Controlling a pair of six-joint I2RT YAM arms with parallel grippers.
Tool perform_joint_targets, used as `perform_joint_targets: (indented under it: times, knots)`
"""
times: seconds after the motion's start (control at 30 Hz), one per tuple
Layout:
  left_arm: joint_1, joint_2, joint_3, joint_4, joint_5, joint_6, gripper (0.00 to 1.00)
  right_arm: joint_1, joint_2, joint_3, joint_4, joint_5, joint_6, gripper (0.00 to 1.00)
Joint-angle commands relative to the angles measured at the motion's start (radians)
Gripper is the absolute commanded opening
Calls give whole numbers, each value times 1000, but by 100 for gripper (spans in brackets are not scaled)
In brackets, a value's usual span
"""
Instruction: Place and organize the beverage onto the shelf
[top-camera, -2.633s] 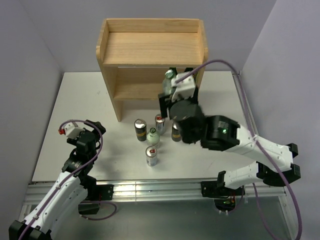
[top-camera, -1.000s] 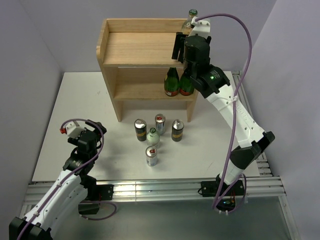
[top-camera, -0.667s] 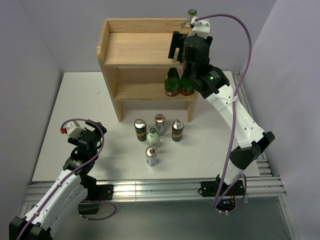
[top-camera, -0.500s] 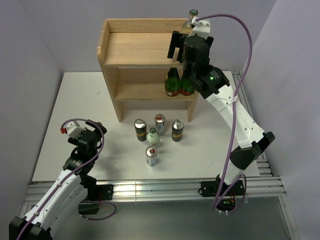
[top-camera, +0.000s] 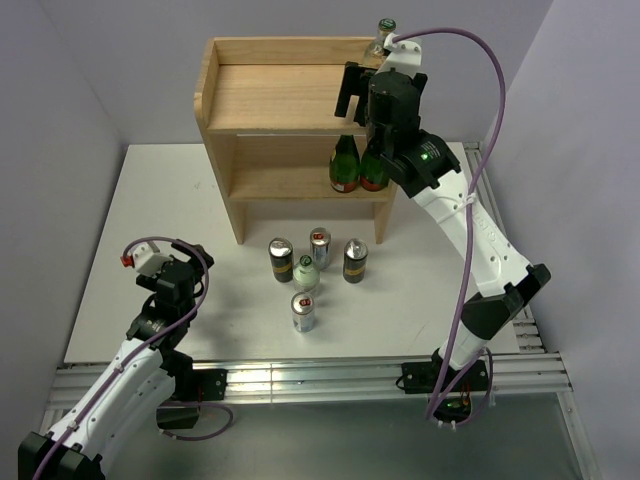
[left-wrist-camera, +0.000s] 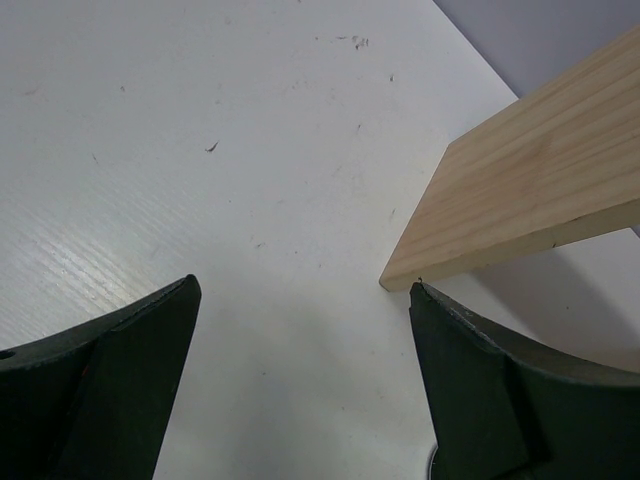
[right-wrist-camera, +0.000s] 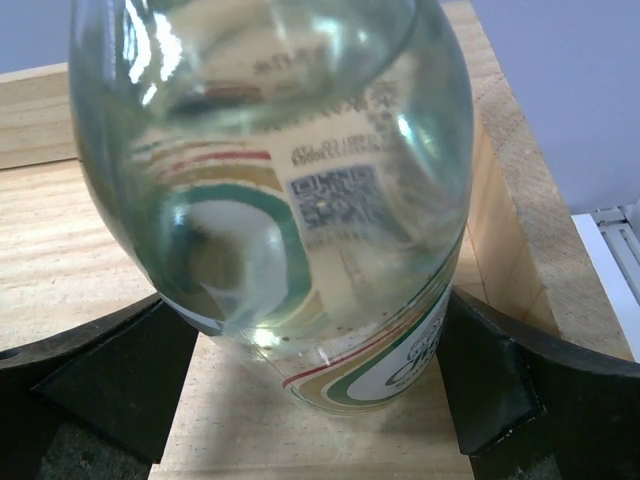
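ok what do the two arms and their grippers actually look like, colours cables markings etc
Both arms have white link shells with black joint housings and a lilac cable looping along each. The right arm shows a small green light on a black joint; the left arm carries a white wrist block with a red spot. The left gripper and right gripper have broad, matte black fingers.

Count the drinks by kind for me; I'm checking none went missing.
Black cans with gold bands: 2
Silver-blue-red cans: 2
Clear green-capped bottles: 2, one at the right gripper on the shelf top
Dark green bottles: 2
Total: 8
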Motion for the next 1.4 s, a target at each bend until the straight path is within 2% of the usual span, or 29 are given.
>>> perform_joint_targets:
  times: [0.0, 0.6, 0.8, 1.0, 1.13, 1.23, 1.27, 1.3, 1.37]
  knots:
    - [-6, 4, 18, 39, -17, 11, 93, -21, -74, 35, -39, 55, -9, 100]
    - [-9, 7, 21, 37, -25, 9, 93, 28, -110, 91, -149, 97, 6, 100]
    - [-11, 8, 20, 39, -26, 9, 93, 106, -152, 68, -180, 178, 14, 100]
    - [-13, 13, 21, 37, -26, 8, 93, 321, -285, -108, -142, 366, 3, 100]
    - [-13, 13, 21, 37, -26, 9, 93, 474, -385, -318, -162, 455, 129, 100]
    - [-14, 11, 20, 37, -26, 9, 93, 612, -501, -564, -90, 389, 196, 100]
    - [-14, 11, 21, 36, -28, 8, 93, 645, -537, -641, 1, 340, 205, 100]
    - [-14, 11, 21, 36, -28, 6, 93, 706, -605, -794, 48, 302, 236, 100]
    - [-16, 13, 21, 37, -28, 8, 93, 731, -672, -937, 149, 199, 305, 100]
